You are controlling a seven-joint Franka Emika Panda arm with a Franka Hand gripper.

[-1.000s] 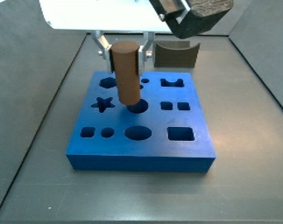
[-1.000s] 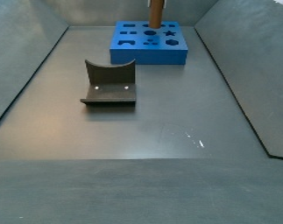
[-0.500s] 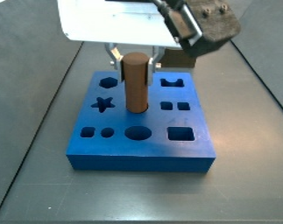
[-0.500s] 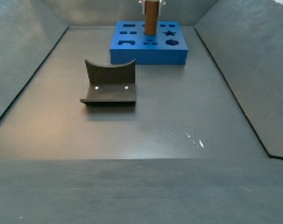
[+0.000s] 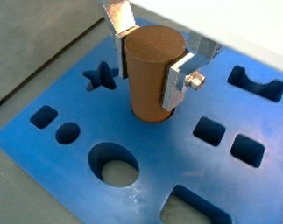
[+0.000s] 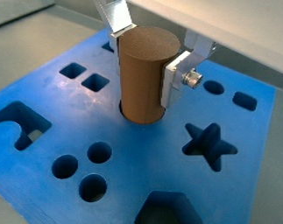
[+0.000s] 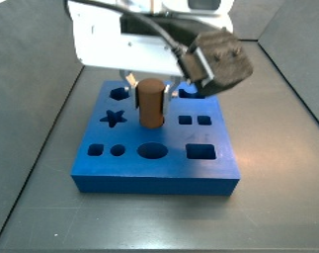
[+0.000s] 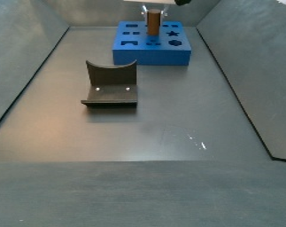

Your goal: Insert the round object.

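Note:
The round object, a brown wooden cylinder peg (image 5: 150, 74), stands upright with its lower end inside a round hole in the middle of the blue block (image 5: 61, 175). It shows the same way in the other wrist view (image 6: 144, 74) and in both side views (image 7: 150, 104) (image 8: 152, 19). My gripper (image 5: 150, 59) is over the block, shut on the peg's upper part, with a silver finger (image 5: 176, 83) pressed on each side. The peg's bottom is hidden in the hole.
The blue block (image 7: 148, 173) has other holes: a star (image 7: 116, 118), a larger round one (image 7: 151, 151), squares and small circles. A dark grey curved block (image 8: 110, 82) lies on the grey floor away from the blue block (image 8: 151, 55). Grey walls surround the floor.
The gripper has moved down with the peg. The peg stands lower in the round hole than before, with less of it showing above the block.

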